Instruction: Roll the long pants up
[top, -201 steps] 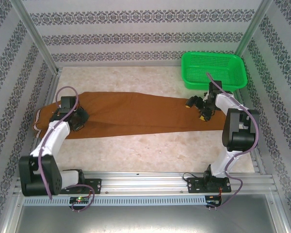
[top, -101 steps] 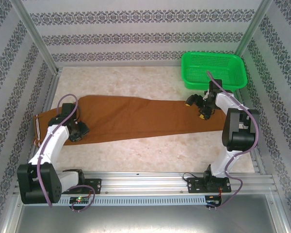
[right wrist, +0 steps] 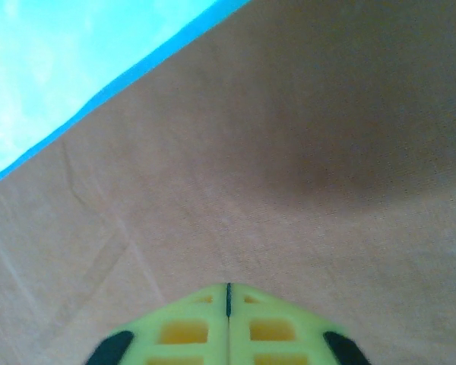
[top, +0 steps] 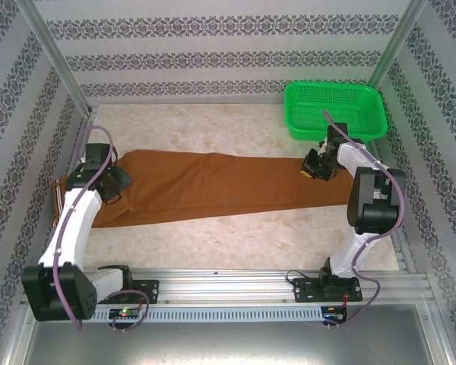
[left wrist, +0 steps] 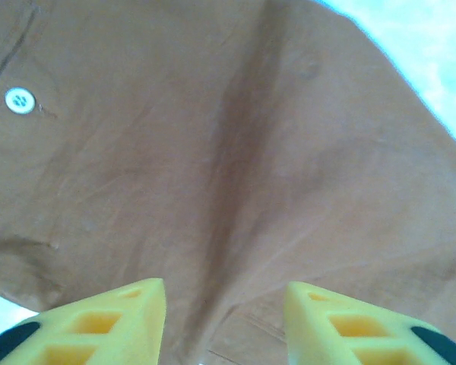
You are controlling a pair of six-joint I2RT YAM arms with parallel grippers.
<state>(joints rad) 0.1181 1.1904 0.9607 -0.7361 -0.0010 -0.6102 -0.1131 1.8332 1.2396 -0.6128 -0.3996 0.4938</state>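
the long pants point(top: 213, 186) lie across the table point(top: 235, 243), basket point(top: 304, 131) behind their right end.

No writing, label, brand, number or sign can be read anywhere here. The walls point(top: 213, 30) carry bands of repeating ornament, not letters. The small white button point(left wrist: 19, 99) on the long pants point(top: 213, 186) is too blurred to show any marking.
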